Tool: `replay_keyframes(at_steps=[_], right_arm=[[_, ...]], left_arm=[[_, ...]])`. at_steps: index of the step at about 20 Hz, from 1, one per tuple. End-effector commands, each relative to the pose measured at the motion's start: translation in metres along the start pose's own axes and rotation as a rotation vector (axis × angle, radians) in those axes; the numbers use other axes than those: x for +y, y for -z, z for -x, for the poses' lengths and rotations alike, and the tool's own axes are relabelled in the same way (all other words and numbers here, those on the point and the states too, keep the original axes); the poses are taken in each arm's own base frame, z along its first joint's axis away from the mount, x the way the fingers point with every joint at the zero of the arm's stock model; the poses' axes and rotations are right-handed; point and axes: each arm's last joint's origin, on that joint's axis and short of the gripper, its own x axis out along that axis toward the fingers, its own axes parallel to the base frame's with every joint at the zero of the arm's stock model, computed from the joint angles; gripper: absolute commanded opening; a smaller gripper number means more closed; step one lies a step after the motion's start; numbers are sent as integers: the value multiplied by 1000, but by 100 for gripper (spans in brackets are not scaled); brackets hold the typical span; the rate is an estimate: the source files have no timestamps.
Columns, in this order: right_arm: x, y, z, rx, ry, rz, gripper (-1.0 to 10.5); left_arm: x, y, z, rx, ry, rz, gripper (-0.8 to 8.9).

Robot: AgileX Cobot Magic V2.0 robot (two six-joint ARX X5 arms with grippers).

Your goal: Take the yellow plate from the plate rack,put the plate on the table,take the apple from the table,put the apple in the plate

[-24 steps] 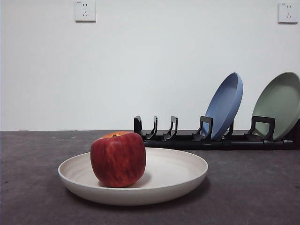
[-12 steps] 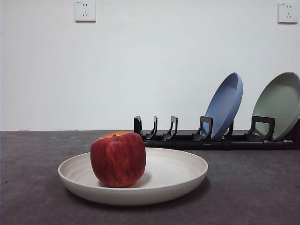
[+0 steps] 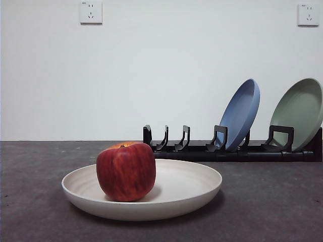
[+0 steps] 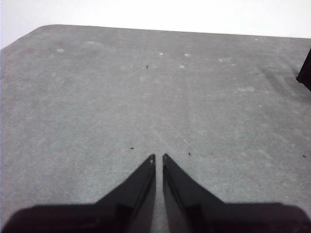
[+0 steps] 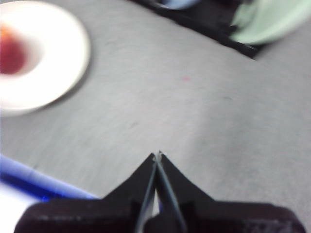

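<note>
Deep red, the apple (image 3: pixel 125 171) sits left of centre in the cream yellow plate (image 3: pixel 186 184), which lies flat on the worktop (image 3: pixel 272 201) at the lower middle of the front view. The plate rack (image 3: pixel 222 149) stands behind at right. Every step looks done; I judge nothing remains but parking the arms. The left gripper (image 4: pixel 159 157) hangs over bare worktop, jaws nearly closed and empty. The right gripper (image 5: pixel 158 154), in a blurred view, seems closed and empty. Against the earlier frames, everything sits a shade further left.
</note>
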Motion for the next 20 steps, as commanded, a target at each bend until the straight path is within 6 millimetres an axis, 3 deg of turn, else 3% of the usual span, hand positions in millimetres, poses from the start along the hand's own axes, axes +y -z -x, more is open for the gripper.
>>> replay_keyframes(at_steps=[1, 4, 7, 10, 14, 20], right_arm=[[-7, 10, -25, -188, 84, -64, 1], [-17, 39, -69, -589, 232, -282, 1], [-23, 82, -110, -760, 300, -390, 1], [-24, 110, -136, -731, 305, -395, 1], [-24, 127, -157, -645, 317, -408, 1], [-23, 132, -160, -568, 320, -379, 1]], left_arm=[[0, 3, -1, 7, 6, 2, 28], [0, 3, -1, 10, 5, 2, 28], [0, 4, -1, 12, 5, 2, 28], [0, 4, -1, 12, 5, 2, 28], [0, 4, -1, 12, 5, 2, 28], [0, 4, -2, 17, 5, 3, 28]])
